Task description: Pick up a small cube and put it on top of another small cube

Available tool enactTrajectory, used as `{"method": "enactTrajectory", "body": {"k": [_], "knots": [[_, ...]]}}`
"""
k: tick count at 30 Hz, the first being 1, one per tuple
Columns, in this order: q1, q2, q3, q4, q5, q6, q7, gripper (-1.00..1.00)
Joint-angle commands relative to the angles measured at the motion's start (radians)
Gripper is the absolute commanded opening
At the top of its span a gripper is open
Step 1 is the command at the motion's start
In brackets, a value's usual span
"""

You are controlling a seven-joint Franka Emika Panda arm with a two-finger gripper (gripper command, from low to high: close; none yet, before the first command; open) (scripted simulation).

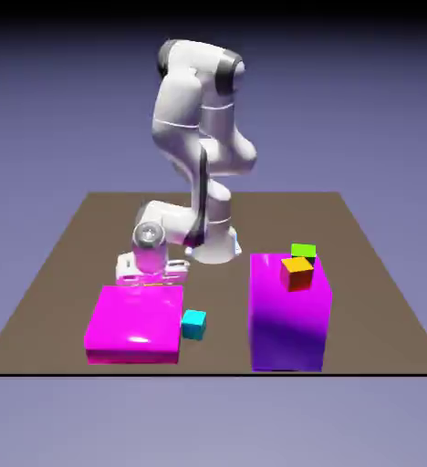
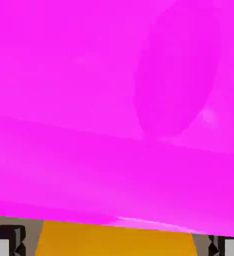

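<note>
In the hand view the small yellow cube (image 2: 116,240) sits large at the bottom edge, between my two grey fingertips (image 2: 6,241). A thin strip of brown table shows on each side of it, so my gripper (image 2: 117,246) is open around the cube. In the exterior view my gripper (image 1: 150,276) is down at the table just behind the low magenta block (image 1: 135,324), which hides the yellow cube. The small cyan cube (image 1: 193,324) rests on the table against that block's right side, nearer the camera than my hand.
The low magenta block (image 2: 114,100) fills most of the hand view right beyond the yellow cube. A tall magenta block (image 1: 288,319) stands on the exterior view's right, with an orange-topped red cube (image 1: 297,272) and a green cube (image 1: 303,250) on top.
</note>
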Motion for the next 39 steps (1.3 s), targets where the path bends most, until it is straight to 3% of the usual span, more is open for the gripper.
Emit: {"method": "enactTrajectory", "body": {"k": [1, 6, 11, 30, 34, 39], "knots": [[0.012, -0.036, -0.009, 0.006, -0.009, -0.041, 0.006, -1.0], [0.068, -0.211, -0.051, 0.036, -0.049, -0.238, 0.017, -1.0], [0.051, -0.294, -0.044, 0.05, -0.106, -0.27, -0.201, -1.0], [0.739, -0.391, -0.255, 0.04, -0.798, -0.071, -0.557, -1.0], [0.781, -0.357, -0.269, 0.033, -0.806, -0.046, -0.474, -1.0], [0.733, -0.176, -0.272, 0.066, -0.852, 0.117, -0.408, -1.0]]}}
